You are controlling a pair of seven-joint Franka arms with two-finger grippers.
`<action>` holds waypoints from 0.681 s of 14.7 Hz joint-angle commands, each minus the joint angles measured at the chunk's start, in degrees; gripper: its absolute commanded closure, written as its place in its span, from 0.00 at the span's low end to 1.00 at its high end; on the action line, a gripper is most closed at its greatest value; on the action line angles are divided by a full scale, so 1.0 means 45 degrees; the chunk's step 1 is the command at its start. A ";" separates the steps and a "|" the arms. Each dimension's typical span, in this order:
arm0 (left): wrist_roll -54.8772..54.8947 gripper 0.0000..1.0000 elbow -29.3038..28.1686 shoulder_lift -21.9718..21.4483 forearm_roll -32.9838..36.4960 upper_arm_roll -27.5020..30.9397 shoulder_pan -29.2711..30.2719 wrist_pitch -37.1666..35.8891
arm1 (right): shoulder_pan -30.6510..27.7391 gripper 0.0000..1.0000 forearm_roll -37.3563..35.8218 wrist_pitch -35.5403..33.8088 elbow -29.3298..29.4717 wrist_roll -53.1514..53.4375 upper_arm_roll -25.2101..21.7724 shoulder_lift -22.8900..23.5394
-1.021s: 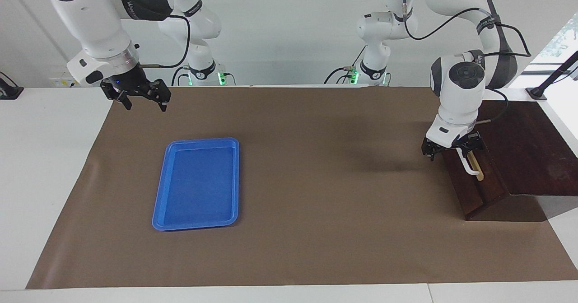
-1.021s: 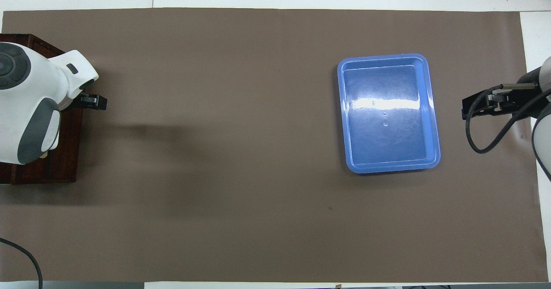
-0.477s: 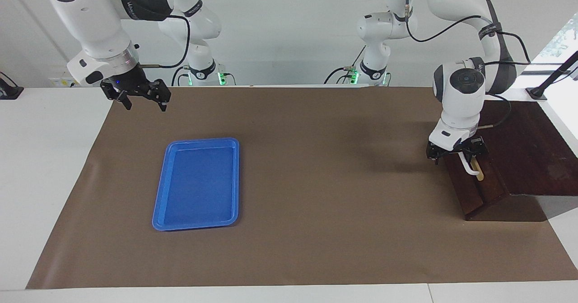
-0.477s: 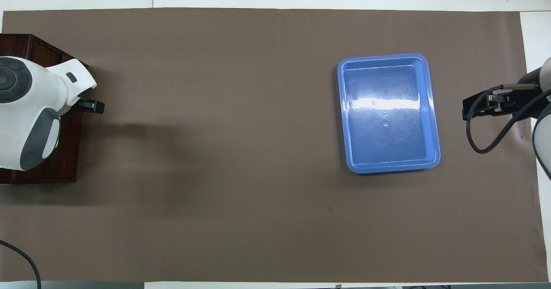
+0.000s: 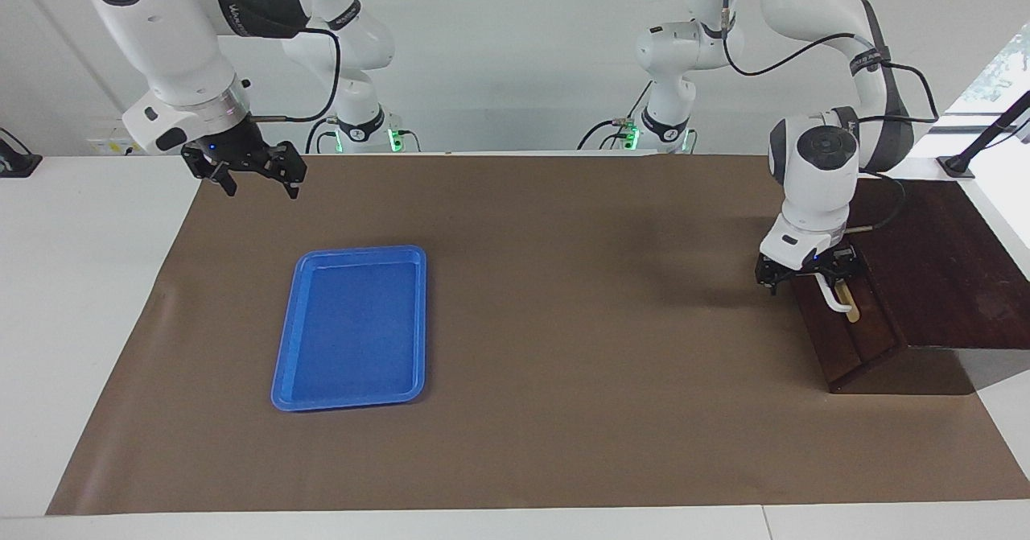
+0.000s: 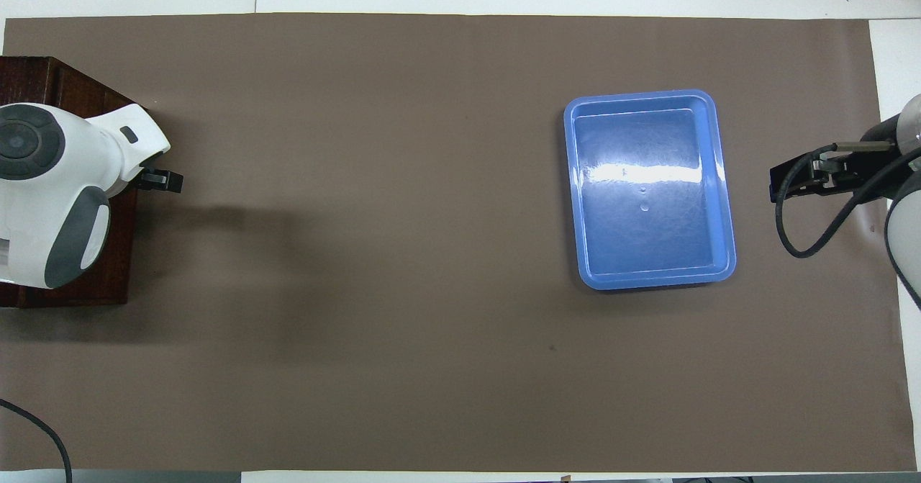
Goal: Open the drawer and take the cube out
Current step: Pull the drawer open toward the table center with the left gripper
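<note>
Facing L arm's end – drawer (image 5: 853,332)

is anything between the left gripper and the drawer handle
Nothing visible does. The left gripper is already at the white handle on the drawer front, which is shut.

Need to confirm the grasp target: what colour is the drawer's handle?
White, on a tan strip; the handle shows best in the facing view.

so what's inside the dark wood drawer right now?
Cannot tell: the dark brown wood drawer is closed, its interior hidden. Left gripper is at its white bar handle.
</note>
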 commanded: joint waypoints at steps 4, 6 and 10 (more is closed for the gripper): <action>-0.2278 0.00 0.0260 0.0062 -0.1541 0.0035 -0.2283 -0.0511 | -0.0144 0.00 0.0072 -0.0138 -0.0280 -0.0500 0.0089 -0.0295; -0.2843 0.00 0.0456 0.0081 -0.1741 0.0016 -0.2656 -0.0687 | -0.0125 0.00 0.0072 -0.0177 -0.0299 -0.0500 0.0089 -0.0295; -0.2963 0.00 0.0671 0.0256 -0.2325 0.0016 -0.2833 -0.0629 | -0.0125 0.00 0.0228 -0.0158 -0.0358 -0.0481 0.0089 -0.0314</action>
